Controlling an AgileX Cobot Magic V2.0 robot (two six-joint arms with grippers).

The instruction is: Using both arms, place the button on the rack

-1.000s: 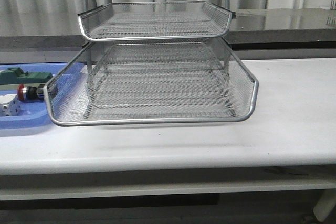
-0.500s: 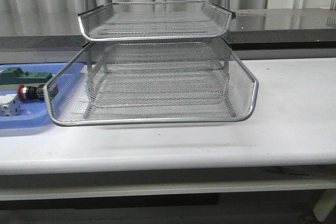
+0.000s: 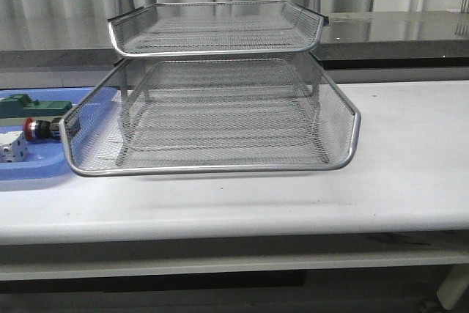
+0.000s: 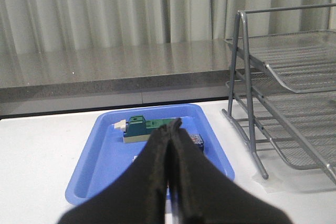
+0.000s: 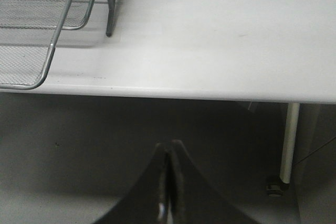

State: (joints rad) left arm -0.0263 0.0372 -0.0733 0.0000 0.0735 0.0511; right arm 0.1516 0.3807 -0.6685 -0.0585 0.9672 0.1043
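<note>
Two hands show only in their wrist views, both pressed shut on nothing: the left hand (image 4: 170, 129) above the blue tray (image 4: 100, 153), the right hand (image 5: 169, 148) off the white surface (image 3: 410, 152), out past its front edge. The button (image 3: 38, 128) lies in the blue tray beside a green block (image 3: 33, 105), just left of the rack (image 3: 220, 108), whose lower tray is pulled forward.
</note>
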